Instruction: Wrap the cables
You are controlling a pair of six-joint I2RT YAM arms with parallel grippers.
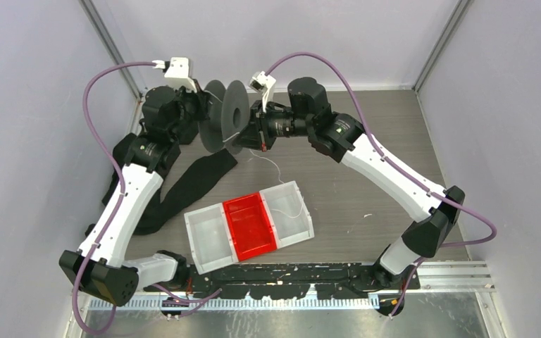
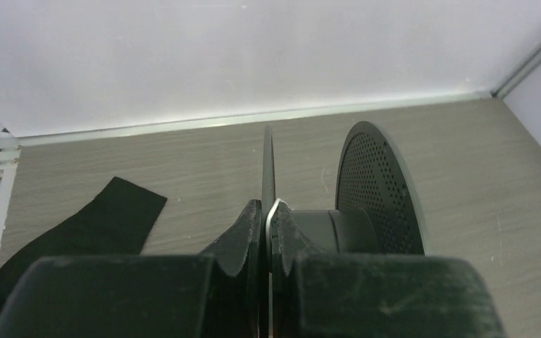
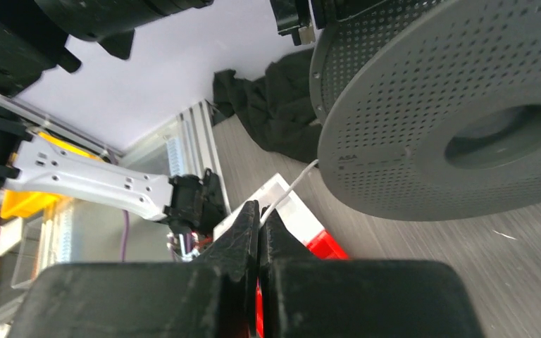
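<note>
Cable [image 3: 293,186] pinched in closed right claw [image 3: 259,213]; left claw [image 2: 267,213] clamps spool [image 2: 377,183].

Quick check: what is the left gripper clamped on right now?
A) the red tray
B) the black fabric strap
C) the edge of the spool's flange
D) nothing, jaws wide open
C: in the left wrist view the left gripper is shut on the thin near flange of the spool, which stands edge-on between its fingers.
</note>
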